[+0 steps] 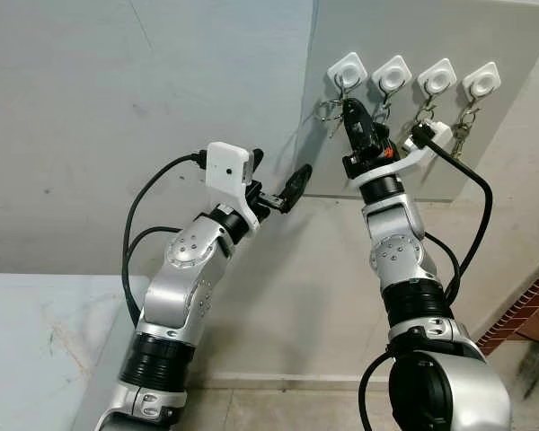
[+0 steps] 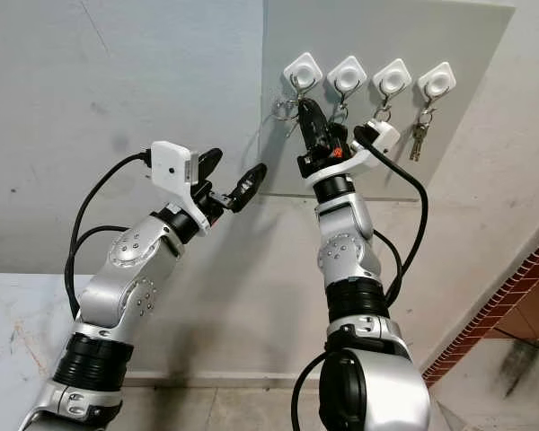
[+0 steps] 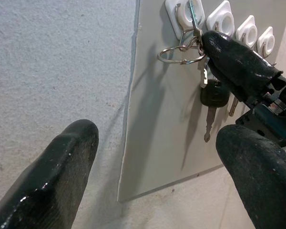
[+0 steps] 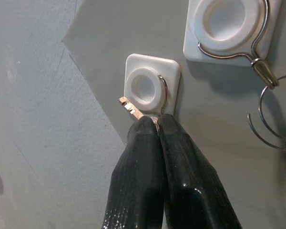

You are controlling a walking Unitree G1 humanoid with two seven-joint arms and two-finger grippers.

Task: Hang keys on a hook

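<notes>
Up on the wall there's the grey board (image 1: 404, 171) with its row of four white hooks, and three of them to the right already carry key bunches. My right arm is stretched right up to the leftmost hook (image 1: 347, 70), and my right hand (image 4: 151, 125) has its fingers pressed together, pinching the keys (image 3: 210, 95) just under that hook. From the left wrist camera the key ring (image 3: 181, 53) looks threaded onto the hook's wire, with the keys dangling below my fingertip (so I'd judge the hanging itself is nearly done). What's left, by my reckoning: let go and draw the arm away without dragging the ring off. My left hand (image 1: 278, 184) hovers beside the board, fingers spread, holding nothing.
</notes>
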